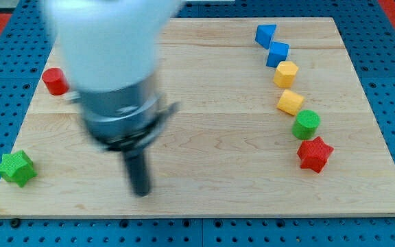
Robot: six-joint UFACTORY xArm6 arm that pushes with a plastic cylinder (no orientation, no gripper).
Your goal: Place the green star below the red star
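The green star (16, 167) lies near the board's bottom left corner. The red star (315, 154) lies at the view's lower right. My tip (141, 191) is near the bottom edge of the board, left of centre. It is well to the right of the green star and far left of the red star, touching no block. The arm above it is blurred.
A red cylinder (55, 81) sits at the left edge. On the right, a line runs down from a blue triangular block (265, 33) through a blue cube (278, 53), two yellow blocks (286, 73) (290, 102) and a green cylinder (306, 124) just above the red star.
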